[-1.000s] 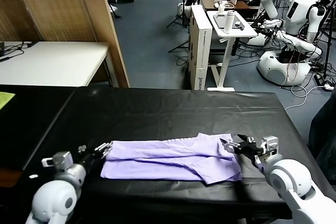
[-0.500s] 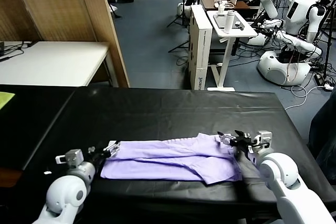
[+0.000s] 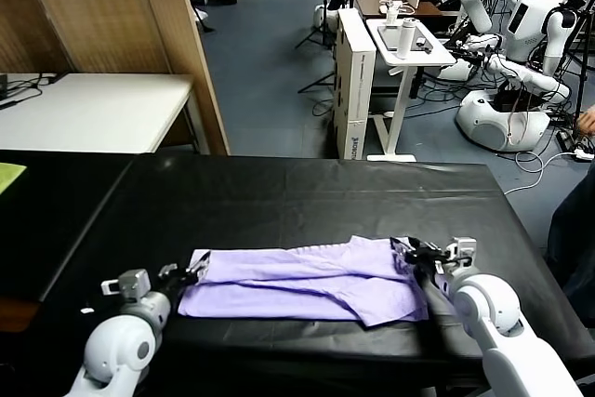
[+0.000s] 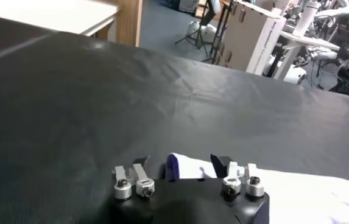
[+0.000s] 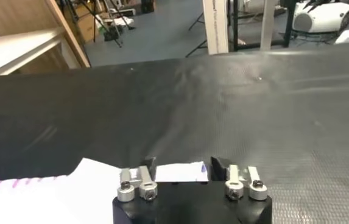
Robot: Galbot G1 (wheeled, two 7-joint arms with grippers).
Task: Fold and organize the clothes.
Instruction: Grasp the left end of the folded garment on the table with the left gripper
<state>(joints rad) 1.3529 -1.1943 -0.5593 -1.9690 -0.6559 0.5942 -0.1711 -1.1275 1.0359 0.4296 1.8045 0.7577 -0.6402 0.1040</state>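
T-shirt (image 3: 302, 282) flat on worktop (image 3: 279, 197). Left gripper (image 3: 189, 273), right gripper (image 3: 416, 253) released, straddling far corners. Clench on both layers, lift level, fold evenly.

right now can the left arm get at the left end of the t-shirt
Probably yes. The left gripper sits at the T-shirt's left edge on the black table, fingers open around a fabric corner in the left wrist view. The right gripper is at the opposite end.
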